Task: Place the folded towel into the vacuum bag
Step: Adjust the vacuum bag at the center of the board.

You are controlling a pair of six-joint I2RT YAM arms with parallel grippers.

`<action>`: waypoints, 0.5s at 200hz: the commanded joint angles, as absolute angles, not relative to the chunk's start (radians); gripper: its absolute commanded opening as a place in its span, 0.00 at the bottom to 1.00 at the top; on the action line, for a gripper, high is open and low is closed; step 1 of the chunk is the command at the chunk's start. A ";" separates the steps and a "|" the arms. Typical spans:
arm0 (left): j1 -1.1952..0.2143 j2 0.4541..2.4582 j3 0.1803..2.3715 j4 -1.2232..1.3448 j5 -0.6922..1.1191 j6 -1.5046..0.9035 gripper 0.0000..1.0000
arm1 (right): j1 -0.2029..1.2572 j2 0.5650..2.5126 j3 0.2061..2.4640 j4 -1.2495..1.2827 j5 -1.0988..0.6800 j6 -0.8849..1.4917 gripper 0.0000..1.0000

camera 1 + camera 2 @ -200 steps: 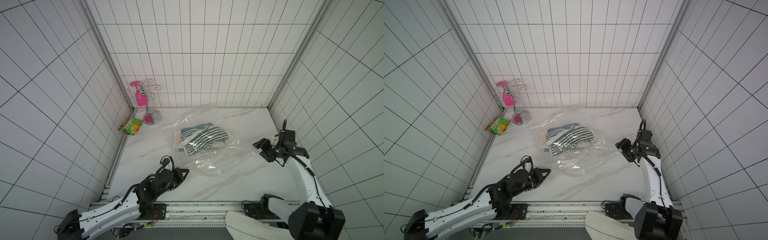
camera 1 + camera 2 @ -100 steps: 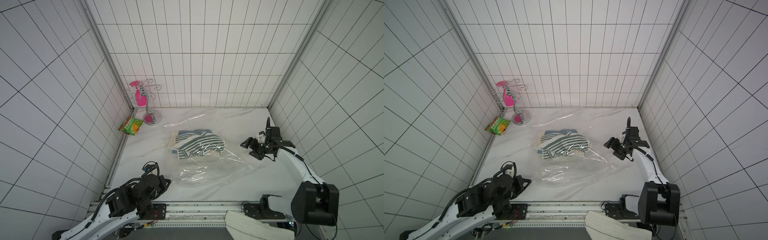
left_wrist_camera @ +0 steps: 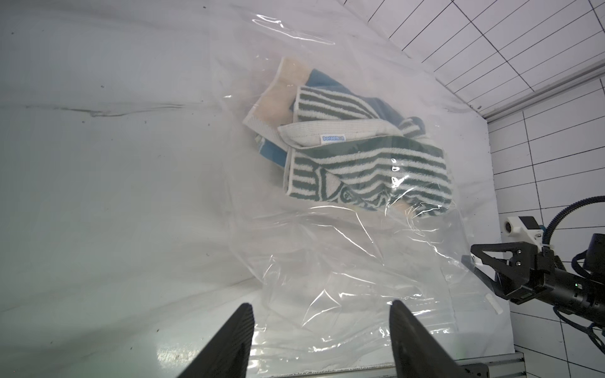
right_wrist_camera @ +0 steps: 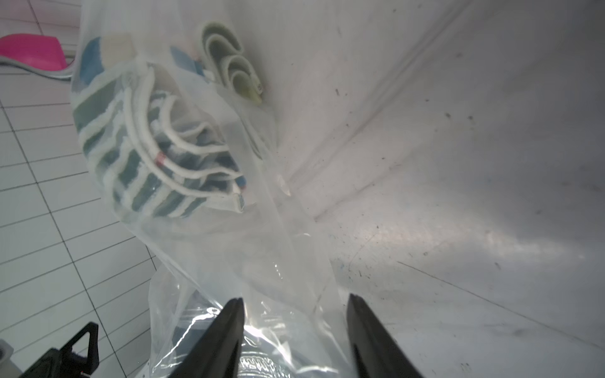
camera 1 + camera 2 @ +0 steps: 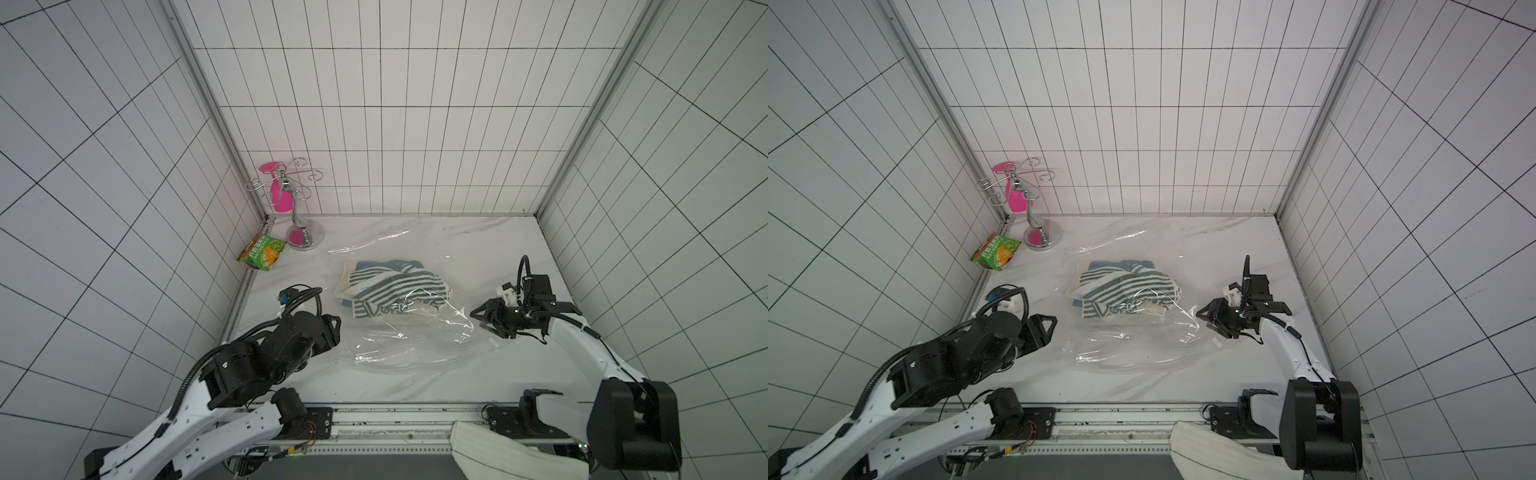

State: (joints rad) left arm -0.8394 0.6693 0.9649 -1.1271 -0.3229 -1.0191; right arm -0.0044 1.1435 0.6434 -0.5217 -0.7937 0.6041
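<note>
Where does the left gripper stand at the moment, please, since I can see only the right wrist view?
Observer: The left gripper is open and empty, hovering beside the vacuum bag's near left corner.
Operator: Thank you. Is the striped towel fully inside?
Observer: In both top views the striped towel appears wholly under the plastic, back from the near edge.
Operator: Is anything else nearby?
Observer: A green snack packet lies at the far left, well apart from the bag.
</note>
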 commanded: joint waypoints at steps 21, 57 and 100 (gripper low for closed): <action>-0.658 0.865 1.022 -0.897 -0.035 -0.693 0.62 | 0.032 0.957 0.603 -0.241 -0.971 1.061 0.09; -0.717 1.048 1.319 -0.921 -0.049 -0.412 0.63 | 0.058 0.863 0.643 -0.140 -0.887 1.401 0.00; -1.022 1.176 1.417 -0.835 -0.189 -0.079 0.67 | 0.108 0.790 0.685 -0.075 -0.729 1.735 0.00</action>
